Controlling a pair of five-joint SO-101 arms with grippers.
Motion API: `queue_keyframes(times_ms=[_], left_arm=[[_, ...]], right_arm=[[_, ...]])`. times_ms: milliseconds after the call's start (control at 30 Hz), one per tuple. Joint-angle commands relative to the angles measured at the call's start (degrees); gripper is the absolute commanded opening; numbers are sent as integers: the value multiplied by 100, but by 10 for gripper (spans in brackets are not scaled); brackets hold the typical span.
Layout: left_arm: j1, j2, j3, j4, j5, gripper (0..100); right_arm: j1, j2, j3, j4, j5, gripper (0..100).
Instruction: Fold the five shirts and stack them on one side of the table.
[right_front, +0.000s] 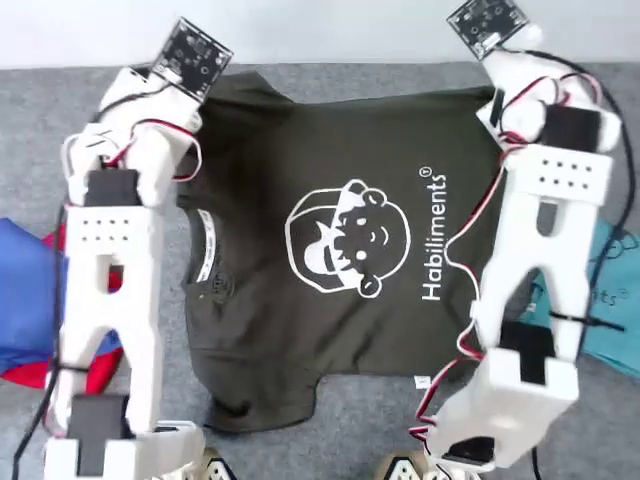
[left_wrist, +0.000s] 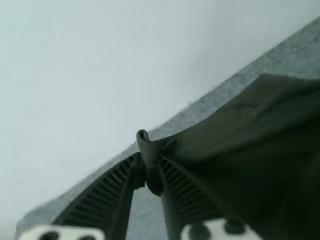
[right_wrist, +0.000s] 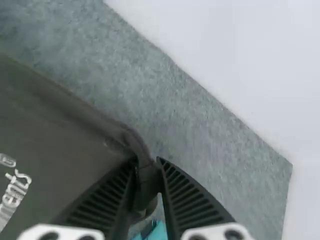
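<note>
On my wrist feeds the left gripper (left_wrist: 148, 167) and right gripper (right_wrist: 146, 167) each pinch the dark shirt (right_front: 270, 150) edge, while overhead shows it spread flat, print up.

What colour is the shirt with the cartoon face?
The shirt is dark olive, printed white; the high view shows it best.

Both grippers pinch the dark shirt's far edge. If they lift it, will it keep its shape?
Probably floppy: the dark shirt bunches into a fold where the left gripper pinches it, so it should sag between grips. Likely light: the right gripper holds it by a thin pinch of edge.
</note>
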Motion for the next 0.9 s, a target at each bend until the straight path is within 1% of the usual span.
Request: queue_keyframes(times_ms=[0,133,300,400,567,667,767,867], left_arm=[[-141,457,-189,-519,-44,14],[-176,1266,-875,-615,-44,14],[-202,2154,-2044,-598,-44,14],[-202,2549,-2695,-519,-44,14],[-202,3138,-3855,185,-53,14],[-202,3473,-4470,738,-62,14],[-193,3719,-4892,1371,-70,14],[-185,3895,-5200,1820,-70,14]], right_arm=[[-13,233,-167,-655,-53,10],[-31,655,-167,-1402,-62,9],[-101,1103,-167,-2730,-26,9],[-180,1297,-167,-3169,-26,9],[-365,1420,-167,-3266,-26,9],[-382,1446,-158,-3204,-44,9],[-374,1464,-158,-2967,-35,9],[-338,1455,-158,-2747,-35,9]])
